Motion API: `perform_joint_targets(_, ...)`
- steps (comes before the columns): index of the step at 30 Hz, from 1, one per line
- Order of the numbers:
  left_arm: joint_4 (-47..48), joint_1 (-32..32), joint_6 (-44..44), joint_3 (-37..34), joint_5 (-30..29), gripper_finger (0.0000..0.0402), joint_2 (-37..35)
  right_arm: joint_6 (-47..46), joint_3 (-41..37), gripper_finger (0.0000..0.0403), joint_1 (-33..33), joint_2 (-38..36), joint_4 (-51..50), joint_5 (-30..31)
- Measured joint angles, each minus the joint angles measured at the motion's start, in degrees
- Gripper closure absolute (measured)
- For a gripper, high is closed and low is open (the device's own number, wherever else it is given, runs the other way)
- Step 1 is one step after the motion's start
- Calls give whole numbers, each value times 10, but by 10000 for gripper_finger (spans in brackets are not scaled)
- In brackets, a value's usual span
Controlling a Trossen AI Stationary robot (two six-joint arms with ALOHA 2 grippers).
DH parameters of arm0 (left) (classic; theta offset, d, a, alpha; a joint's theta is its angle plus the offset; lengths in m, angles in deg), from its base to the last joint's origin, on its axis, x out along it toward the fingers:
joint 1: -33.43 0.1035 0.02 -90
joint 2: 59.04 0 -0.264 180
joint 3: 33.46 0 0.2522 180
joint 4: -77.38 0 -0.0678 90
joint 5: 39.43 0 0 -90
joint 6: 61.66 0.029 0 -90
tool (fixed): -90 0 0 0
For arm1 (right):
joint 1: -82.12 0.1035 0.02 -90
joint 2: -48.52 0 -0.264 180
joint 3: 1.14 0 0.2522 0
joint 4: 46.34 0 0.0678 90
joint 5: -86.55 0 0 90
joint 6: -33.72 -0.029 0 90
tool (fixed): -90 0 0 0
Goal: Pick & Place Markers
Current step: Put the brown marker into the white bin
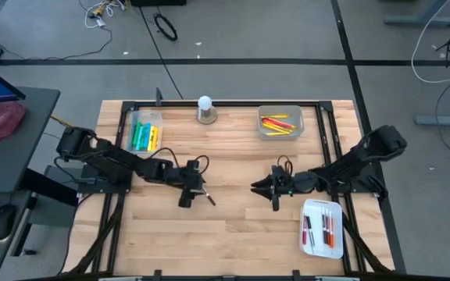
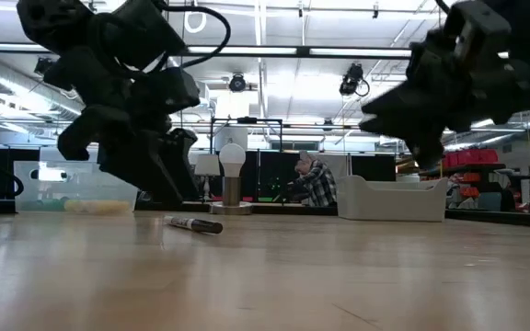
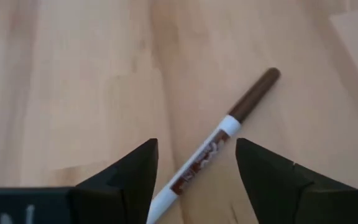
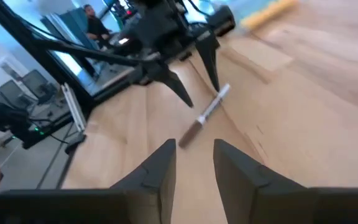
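While both arms are stretched toward the middle of the wooden table [image 1: 233,226], a single brown marker [image 1: 207,196] is seen lying flat on the bare boards, just at the 4 o'clock side of the left gripper [image 1: 187,195]. From the left wrist, that marker [image 3: 219,142] is shown slanting between the left gripper's [image 3: 196,171] parted fingers, its dark cap pointing away and its pale body running back under the wrist; no contact with the fingers can be made out. The right gripper [image 1: 273,190] is held at 3 o'clock of the marker, a little apart from it, with its fingers spread and nothing between them. At table height the marker [image 2: 194,224] is seen resting on the wood below the left gripper [image 2: 150,179]. At 11 o'clock of the table a clear tray [image 1: 144,129] is filled with yellow and green markers [image 1: 141,136]; at 1 o'clock a second clear tray [image 1: 280,122] carries red and yellow markers [image 1: 278,123]; at 5 o'clock a white tray [image 1: 322,228] bears several more. A white ball on a round base [image 1: 205,108] is set at 12 o'clock
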Motion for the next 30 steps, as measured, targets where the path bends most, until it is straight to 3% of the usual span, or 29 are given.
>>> perform_joint_targets(5,-4,6,48,0,29,167,29,-14,11,295,3,34,1,6)
perform_joint_targets(10,-13,6,50,2,35,187,69,8,27,295,2,40,3,6)
perform_joint_targets(24,0,24,39,4,82,349,86,52,51,295,2,40,1,6)
perform_joint_targets(30,-5,28,25,2,88,364,86,55,51,295,2,40,0,6)
